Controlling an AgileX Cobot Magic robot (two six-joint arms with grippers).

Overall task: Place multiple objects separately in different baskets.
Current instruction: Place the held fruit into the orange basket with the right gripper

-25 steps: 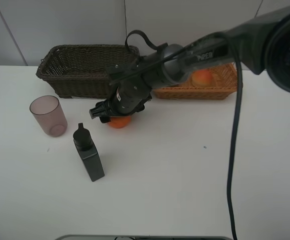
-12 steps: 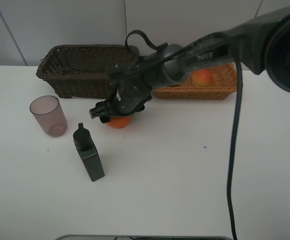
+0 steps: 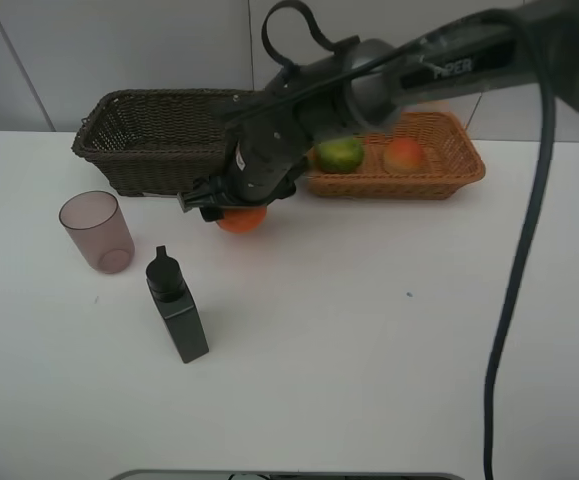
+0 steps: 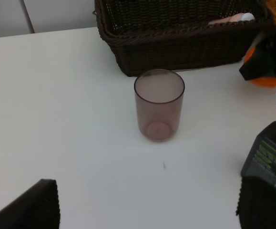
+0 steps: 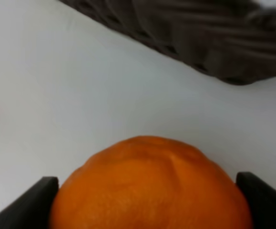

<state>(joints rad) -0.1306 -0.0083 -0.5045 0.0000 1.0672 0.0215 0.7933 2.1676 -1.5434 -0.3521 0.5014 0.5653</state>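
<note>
While the right tool point(image 3: 231, 208) stays clamped on the round orange fruit point(image 3: 243, 222): the fruit appears to hang just above the white table point(image 3: 369, 350), close to the near wall of the deep dark brown woven basket point(image 3: 149, 165).
Change: a second ago the orange sat lower and nearer under the arm. Now arm and fruit have risen and shifted toward the far side, and the arm no longer hides the green fruit in the shallow orange-tan woven basket point(image 3: 409, 187).
Meaning: the pick looks done and the carry has begun.
Right tool: its fingers press on either side of the orange, which fills the gap in the wrist view.
Left tool point(image 4: 147, 210): jaws wide apart, nothing between them, facing the cup. It is out of the high view.
Tan basket: holds a green oval fruit point(image 3: 340, 154) and a red-yellow peach point(image 3: 403, 155), near each other.
Dark basket: a slim pink bottle with a white cap point(image 4: 226, 19) lies inside, seen only from the left wrist.
On the table: a translucent pinkish cup point(image 3: 97, 232) stands upright at the left. A black square bottle point(image 3: 179, 310) stands nearer and to its right.
Progress: three items are in baskets, one is in the tool and two are untouched.
Likely destination: the tan basket, since the other fruit lie there, though that is a guess.
</note>
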